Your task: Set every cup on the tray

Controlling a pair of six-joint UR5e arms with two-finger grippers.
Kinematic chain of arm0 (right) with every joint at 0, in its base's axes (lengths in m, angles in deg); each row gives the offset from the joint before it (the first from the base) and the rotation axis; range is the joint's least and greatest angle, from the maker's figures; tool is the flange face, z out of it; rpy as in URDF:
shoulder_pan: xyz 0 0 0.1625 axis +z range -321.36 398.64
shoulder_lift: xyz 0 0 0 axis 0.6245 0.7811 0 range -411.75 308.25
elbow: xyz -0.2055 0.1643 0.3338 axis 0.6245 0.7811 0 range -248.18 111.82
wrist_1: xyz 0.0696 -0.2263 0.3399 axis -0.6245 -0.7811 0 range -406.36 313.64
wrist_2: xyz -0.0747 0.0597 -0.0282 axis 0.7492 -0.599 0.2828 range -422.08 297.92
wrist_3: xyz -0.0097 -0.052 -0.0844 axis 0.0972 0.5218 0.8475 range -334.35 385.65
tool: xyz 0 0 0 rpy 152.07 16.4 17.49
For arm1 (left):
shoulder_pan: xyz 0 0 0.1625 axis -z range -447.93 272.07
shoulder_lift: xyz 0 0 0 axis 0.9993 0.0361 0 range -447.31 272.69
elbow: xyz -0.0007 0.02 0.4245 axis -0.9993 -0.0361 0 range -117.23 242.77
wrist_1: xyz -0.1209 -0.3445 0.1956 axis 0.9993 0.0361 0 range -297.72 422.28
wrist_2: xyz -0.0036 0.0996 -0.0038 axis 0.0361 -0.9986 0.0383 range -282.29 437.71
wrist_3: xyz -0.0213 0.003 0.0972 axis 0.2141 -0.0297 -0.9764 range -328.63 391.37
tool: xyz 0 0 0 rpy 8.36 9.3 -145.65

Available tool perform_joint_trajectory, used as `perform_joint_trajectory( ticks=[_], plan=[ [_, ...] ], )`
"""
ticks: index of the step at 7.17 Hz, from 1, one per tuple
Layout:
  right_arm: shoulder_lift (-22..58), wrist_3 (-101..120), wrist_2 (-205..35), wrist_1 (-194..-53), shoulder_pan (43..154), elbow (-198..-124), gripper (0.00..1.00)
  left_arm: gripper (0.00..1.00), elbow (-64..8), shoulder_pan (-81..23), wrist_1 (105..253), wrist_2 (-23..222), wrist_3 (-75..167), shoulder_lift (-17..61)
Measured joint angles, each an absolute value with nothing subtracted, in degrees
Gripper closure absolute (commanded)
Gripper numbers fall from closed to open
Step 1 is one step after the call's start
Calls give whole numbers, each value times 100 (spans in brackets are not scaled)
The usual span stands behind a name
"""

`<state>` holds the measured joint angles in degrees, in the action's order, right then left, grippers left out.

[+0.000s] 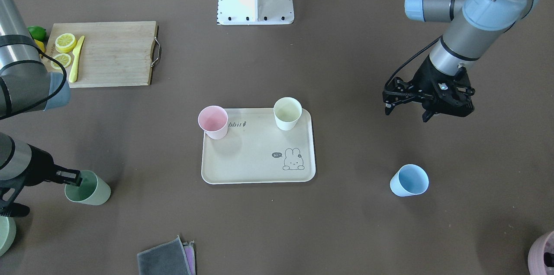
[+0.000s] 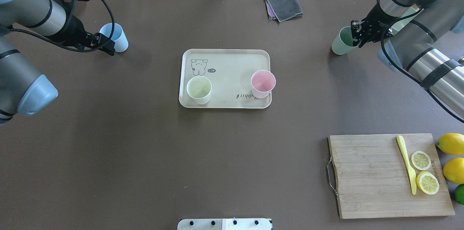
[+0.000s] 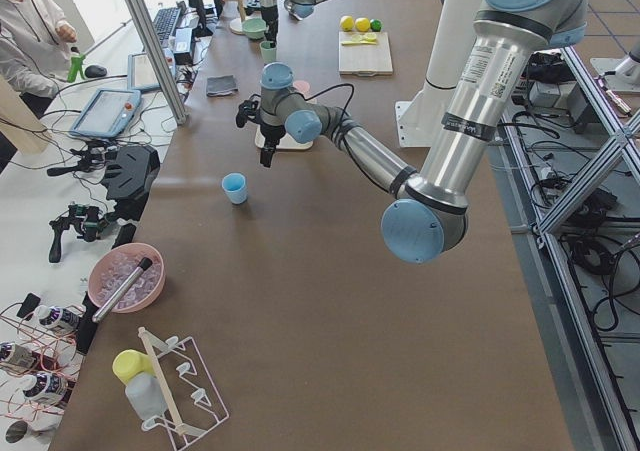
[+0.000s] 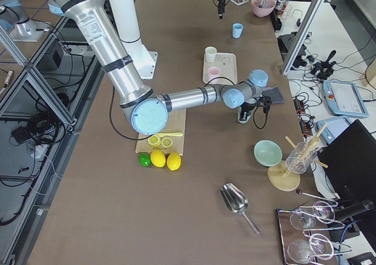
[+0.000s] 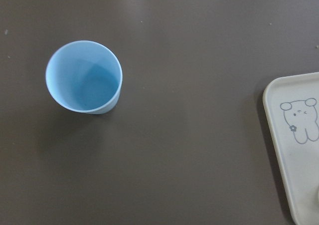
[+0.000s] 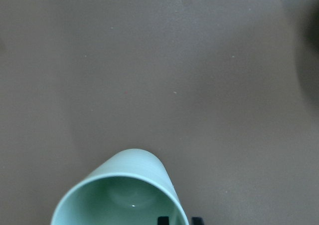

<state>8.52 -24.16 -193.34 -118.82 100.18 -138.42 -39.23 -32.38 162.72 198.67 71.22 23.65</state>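
Cups are not all home: the green cup [image 1: 88,188] has the right fingers [image 1: 67,176] closing on its wall, one finger inside the rim and one outside. It is out on the counter [image 1: 277,231], well apart from the tray [image 1: 255,158]. The left fingers [image 1: 387,108] are spread wide and hold nothing. They hang above the counter, and the blue cup [image 1: 409,180] stands near them, off the tray too. The pink cup [image 1: 213,121] and the white cup [image 1: 287,113] stand on the tray, each in a corner on the robot's side. The pink one is by the word "Rabbit". A wooden board [image 1: 117,54] with lemon slices lies well apart from the tray.
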Motion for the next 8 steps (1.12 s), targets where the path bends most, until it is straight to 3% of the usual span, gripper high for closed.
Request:
perform_joint_trajectory(
  ticks=[5,8],
  plan=[
    [-97,-4243,-19343,-11893,9591,-13993,100,3,-2303,-2840,16917,19975,6522,2819],
    [-641,-5357,-18887,-11860,8831,-14057,100,27,-1449,-2845,17495,19979,6857,3187]
  ],
)
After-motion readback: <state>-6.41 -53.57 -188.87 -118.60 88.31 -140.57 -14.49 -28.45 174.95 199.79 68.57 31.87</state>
